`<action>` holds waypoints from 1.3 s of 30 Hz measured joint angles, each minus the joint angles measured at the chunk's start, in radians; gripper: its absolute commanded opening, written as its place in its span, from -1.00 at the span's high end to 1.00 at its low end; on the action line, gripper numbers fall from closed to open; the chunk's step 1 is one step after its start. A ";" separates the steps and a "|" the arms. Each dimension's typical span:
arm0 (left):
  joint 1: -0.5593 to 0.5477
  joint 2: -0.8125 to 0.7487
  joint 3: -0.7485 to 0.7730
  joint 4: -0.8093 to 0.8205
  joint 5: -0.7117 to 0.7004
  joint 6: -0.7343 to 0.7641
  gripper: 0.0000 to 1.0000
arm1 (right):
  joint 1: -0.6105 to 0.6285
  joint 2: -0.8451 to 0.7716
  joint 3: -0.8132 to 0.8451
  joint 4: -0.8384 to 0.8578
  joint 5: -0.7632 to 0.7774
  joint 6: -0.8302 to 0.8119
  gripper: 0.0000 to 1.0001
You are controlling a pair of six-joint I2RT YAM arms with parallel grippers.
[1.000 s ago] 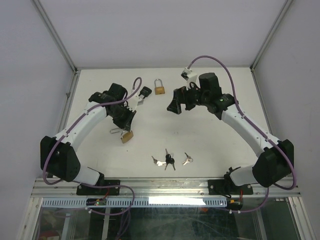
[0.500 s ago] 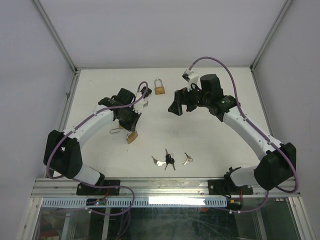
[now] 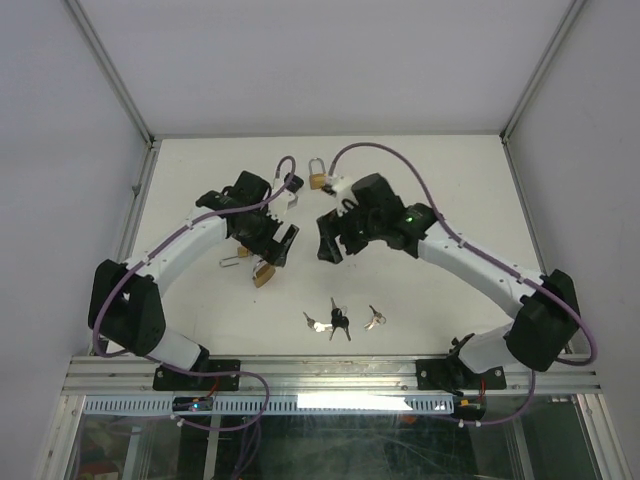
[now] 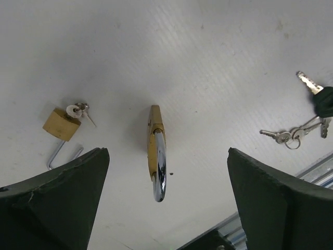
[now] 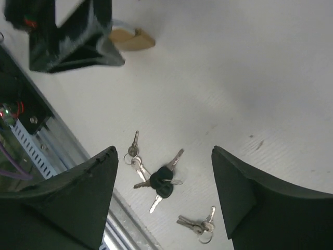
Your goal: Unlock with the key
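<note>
**A:** What's furthest left?

**B:** In the left wrist view, a brass padlock (image 4: 61, 124) lies flat on the desk (image 4: 218, 62) with silver keys at its body. One seems to sit in the keyhole, but it's too small to be sure.

**A:** And the left jaws?

**B:** The left gripper (image 4: 167, 152) has its jaws wide apart, clamped on nothing. Between them, touching neither finger, a second padlock (image 4: 155, 133) shows edge-on, its shackle end nearer the camera. I cannot tell whether it rests on the desk.

**A:** Further right?

**B:** From above, a third padlock (image 3: 318, 179) lies toward the far side, just beside the wrist end of the right arm (image 3: 470, 262).

**A:** The right jaws?

**B:** The right gripper (image 5: 165, 151) also has its jaws apart and empty, and it hangs near the left one.

**A:** The loose keys?

**B:** They're on the desk near the front rail (image 3: 330, 372). There's a bunch with black heads (image 5: 160, 183), and a small silver bunch (image 5: 200, 225) to its right, well apart from both jaws.
</note>
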 measured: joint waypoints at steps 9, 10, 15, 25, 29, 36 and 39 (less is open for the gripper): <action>0.032 -0.318 0.011 0.146 0.009 -0.066 -0.98 | 0.383 0.191 0.002 -0.145 0.174 0.166 -0.26; 0.036 -0.347 0.011 0.164 0.003 -0.079 -0.98 | 0.401 0.204 0.003 -0.152 0.180 0.173 -0.19; 0.048 -0.425 0.002 0.240 -0.012 -0.126 -0.98 | 0.502 0.310 0.025 -0.208 0.233 0.183 0.21; 0.093 -0.440 -0.032 0.264 -0.011 -0.152 -0.98 | 0.550 0.464 0.083 -0.243 0.317 0.135 0.30; 0.093 -0.459 -0.035 0.273 -0.005 -0.160 -0.98 | 0.550 0.494 0.127 -0.244 0.348 0.113 0.34; 0.102 -0.464 -0.036 0.283 -0.001 -0.163 -0.98 | 0.553 0.507 0.137 -0.247 0.353 0.082 0.47; 0.106 -0.464 -0.036 0.283 0.000 -0.162 -0.98 | 0.553 0.516 0.137 -0.251 0.353 0.073 0.55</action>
